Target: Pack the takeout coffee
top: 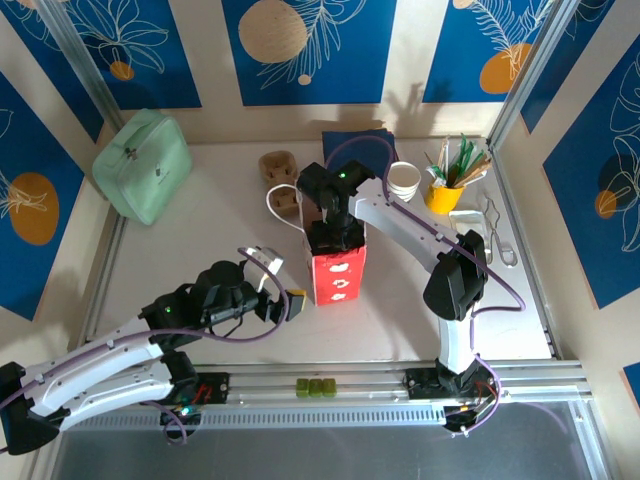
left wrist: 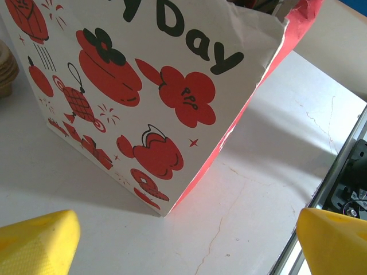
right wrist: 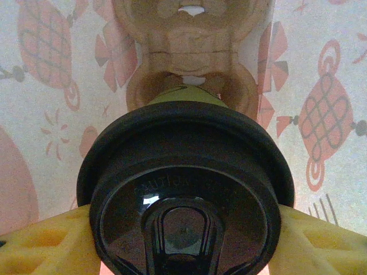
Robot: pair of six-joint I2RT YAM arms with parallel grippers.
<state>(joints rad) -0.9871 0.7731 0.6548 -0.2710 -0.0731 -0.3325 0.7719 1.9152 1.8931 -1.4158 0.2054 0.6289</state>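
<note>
The takeout coffee point(right wrist: 183, 195) fills the right wrist view: a round black lid with a sliver of green cup point(right wrist: 182, 95) below it. My right gripper point(right wrist: 183, 243) is shut on it, a yellow finger point(right wrist: 46, 240) on each side of the lid. It hangs inside the red-and-white paper bag point(top: 338, 272), whose patterned inner walls point(right wrist: 40, 86) surround it, above a brown cardboard carrier point(right wrist: 189, 40) on the bag's floor. From above, my right gripper point(top: 335, 228) reaches down into the bag's mouth. My left gripper point(top: 287, 302) stands open beside the bag's lower corner point(left wrist: 160, 209), holding nothing.
A mint green pouch point(top: 143, 165) lies at the back left. Brown cup carriers point(top: 277, 165) sit behind the bag. White paper cups point(top: 403, 180), a yellow cup of utensils point(top: 445, 192) and metal tongs point(top: 500, 235) stand at the back right. The table rail point(left wrist: 344, 177) runs close to my left gripper.
</note>
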